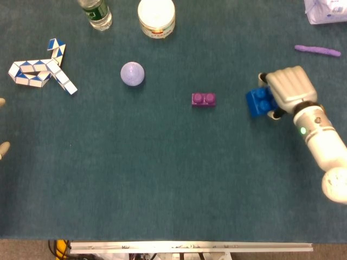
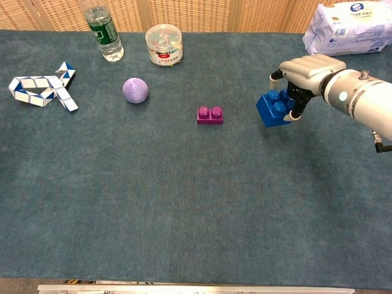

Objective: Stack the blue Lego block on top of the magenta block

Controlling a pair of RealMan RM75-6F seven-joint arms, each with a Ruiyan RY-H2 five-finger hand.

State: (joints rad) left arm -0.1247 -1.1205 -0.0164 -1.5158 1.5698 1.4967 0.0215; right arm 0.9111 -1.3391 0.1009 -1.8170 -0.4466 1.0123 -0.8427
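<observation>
The blue Lego block (image 1: 258, 102) (image 2: 272, 109) is held in my right hand (image 1: 286, 89) (image 2: 302, 73), lifted off the cloth and tilted, to the right of the magenta block (image 1: 203, 99) (image 2: 210, 115). That magenta block lies flat at the table's middle, studs up, a short gap left of the blue one. Only fingertips of my left hand (image 1: 2, 147) show at the left edge of the head view; how they stand is unclear.
A lilac ball (image 2: 135, 90), a blue-and-white snake puzzle (image 2: 41, 89), a water bottle (image 2: 103, 33) and a white jar (image 2: 164, 44) sit at the back left. A purple strip (image 1: 317, 50) and a white bag (image 2: 352, 27) lie at the back right.
</observation>
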